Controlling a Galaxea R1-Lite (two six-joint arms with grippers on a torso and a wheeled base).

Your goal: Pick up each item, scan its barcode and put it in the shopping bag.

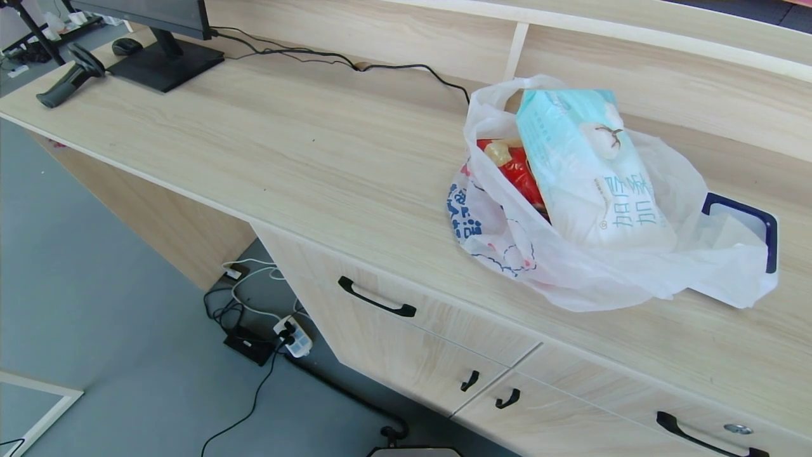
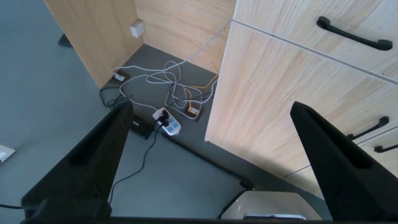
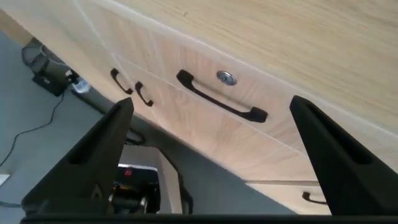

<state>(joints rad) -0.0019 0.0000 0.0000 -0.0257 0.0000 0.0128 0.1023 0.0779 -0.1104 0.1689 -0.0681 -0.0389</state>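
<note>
A white plastic shopping bag [image 1: 609, 254] lies on the wooden counter [image 1: 304, 152] at the right. A pale blue and white soft pack [image 1: 590, 165] sticks out of its mouth, with a red packet [image 1: 517, 168] beside it inside the bag. A black handheld barcode scanner [image 1: 66, 79] rests at the counter's far left corner. My left gripper [image 2: 208, 155] hangs open, beside the counter's front, over the floor and its cables. My right gripper [image 3: 211, 155] is open too, just above the counter's height in front of a drawer with a black handle [image 3: 221, 96].
A monitor stand [image 1: 162, 60] and a mouse [image 1: 127, 46] sit at the back left, with a black cable [image 1: 355, 63] running across the counter. A flat white item with a dark blue rim [image 1: 752, 222] shows partly under the bag, at its right. A power strip and cables [image 1: 279, 324] lie on the floor.
</note>
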